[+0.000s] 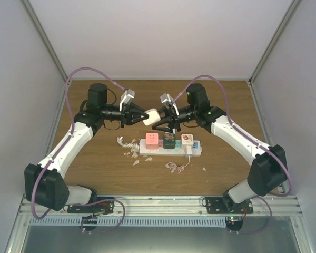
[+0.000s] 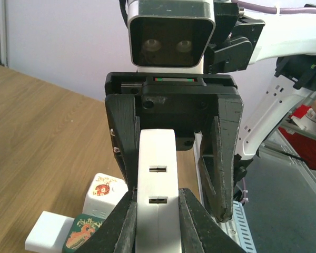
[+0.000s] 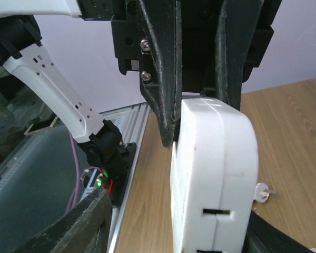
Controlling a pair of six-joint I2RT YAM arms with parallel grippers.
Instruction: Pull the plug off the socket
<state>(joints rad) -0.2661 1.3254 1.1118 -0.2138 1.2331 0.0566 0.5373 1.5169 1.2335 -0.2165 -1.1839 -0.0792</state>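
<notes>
The socket [image 1: 196, 149], a long white strip with pastel faces, lies on the wooden table. A pink plug [image 1: 151, 138], a dark green one [image 1: 169, 140] and a white one with a red picture [image 1: 187, 139] stand in it. Above the strip my left gripper [image 1: 144, 116] is shut on a white plug [image 1: 152, 116] with two slots in its side [image 2: 157, 174]. My right gripper [image 1: 164, 121] faces it and straddles the same plug [image 3: 210, 174]. One of its fingers [image 2: 122, 137] lies against the plug; the other finger [image 2: 221, 158] stands apart, so it is open.
White scraps [image 1: 129, 145] lie left of the strip and a pinkish tangle of cord [image 1: 175, 167] in front of it. The strip's end [image 2: 45, 232] shows below my left gripper [image 2: 157, 208]. A metal rail [image 1: 158, 203] runs along the near edge. Grey walls enclose the table.
</notes>
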